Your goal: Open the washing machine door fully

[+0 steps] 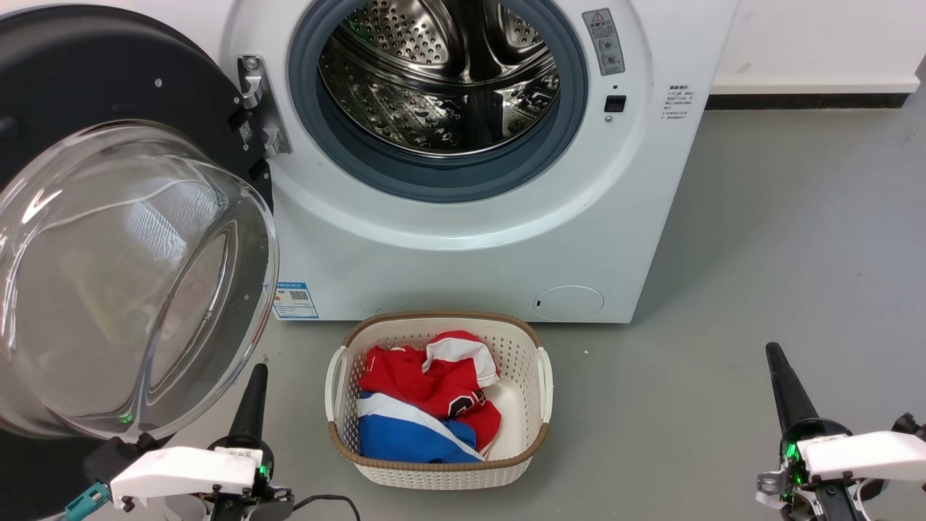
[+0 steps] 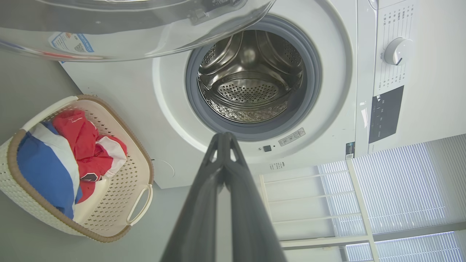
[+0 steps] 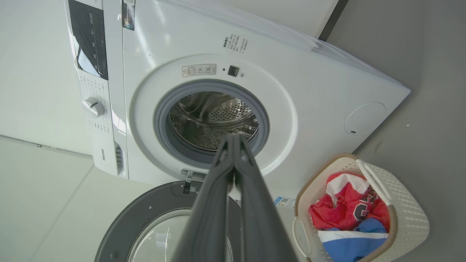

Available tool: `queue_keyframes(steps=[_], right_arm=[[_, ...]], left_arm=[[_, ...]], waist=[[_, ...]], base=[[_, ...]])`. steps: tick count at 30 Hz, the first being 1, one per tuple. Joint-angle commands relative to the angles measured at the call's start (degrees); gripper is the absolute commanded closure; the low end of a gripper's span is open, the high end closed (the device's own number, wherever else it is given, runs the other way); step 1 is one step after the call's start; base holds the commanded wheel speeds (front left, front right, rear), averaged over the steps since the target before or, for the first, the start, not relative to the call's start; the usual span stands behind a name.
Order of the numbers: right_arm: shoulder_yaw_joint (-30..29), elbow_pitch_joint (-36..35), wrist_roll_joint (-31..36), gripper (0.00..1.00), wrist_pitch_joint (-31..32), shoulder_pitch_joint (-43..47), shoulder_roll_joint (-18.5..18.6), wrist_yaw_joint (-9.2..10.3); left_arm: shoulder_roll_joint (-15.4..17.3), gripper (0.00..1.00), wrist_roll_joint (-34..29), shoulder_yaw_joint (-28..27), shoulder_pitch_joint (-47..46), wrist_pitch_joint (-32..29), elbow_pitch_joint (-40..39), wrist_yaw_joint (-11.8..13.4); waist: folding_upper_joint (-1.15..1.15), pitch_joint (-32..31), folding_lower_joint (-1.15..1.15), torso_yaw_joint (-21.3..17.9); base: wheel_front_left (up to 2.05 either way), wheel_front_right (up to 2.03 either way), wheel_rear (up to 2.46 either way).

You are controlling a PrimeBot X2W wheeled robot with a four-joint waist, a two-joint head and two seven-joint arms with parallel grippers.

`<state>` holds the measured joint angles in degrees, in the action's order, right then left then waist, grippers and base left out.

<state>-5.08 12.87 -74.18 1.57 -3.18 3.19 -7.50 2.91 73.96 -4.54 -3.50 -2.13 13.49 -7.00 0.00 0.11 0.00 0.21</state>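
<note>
My left fingers (image 1: 253, 398), lower left, are pressed together and hold nothing; my right fingers (image 1: 785, 383), lower right, likewise. The washing machine door (image 1: 108, 79) stands swung wide at the left, baring the drum opening (image 1: 441, 79). I judge the job done.

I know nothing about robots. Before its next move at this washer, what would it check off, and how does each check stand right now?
1. Washing machine door swung off the drum opening: ok.
2. Door at its full stop: cannot tell.
3. Left gripper fingers together, holding nothing: ok.
4. Right gripper fingers together, holding nothing: ok.
5. Left gripper clear of the door's glass bowl: cannot tell; they look close.
6. Laundry basket apart from the door: ok.
</note>
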Motion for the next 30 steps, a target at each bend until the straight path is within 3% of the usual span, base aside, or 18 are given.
queue_keyframes(steps=[1, 30], right_arm=[[-0.2, -0.2, -1.5, 1.00, 0.4, -1.1, 0.3, 0.01], [-0.8, 0.9, -14.7, 1.00, 3.7, -3.0, 0.1, 0.01]], left_arm=[[0.0, 1.00, 1.4, -0.4, -1.1, -0.4, -0.1, -0.3], [0.0, 1.00, 14.5, -1.7, -2.7, -3.7, 0.4, -0.5]], waist=[[0.00, 0.0, 0.00, 0.0], [0.00, 0.0, 0.00, -0.2]], base=[[0.00, 0.00, 0.00], [0.00, 0.00, 0.00]])
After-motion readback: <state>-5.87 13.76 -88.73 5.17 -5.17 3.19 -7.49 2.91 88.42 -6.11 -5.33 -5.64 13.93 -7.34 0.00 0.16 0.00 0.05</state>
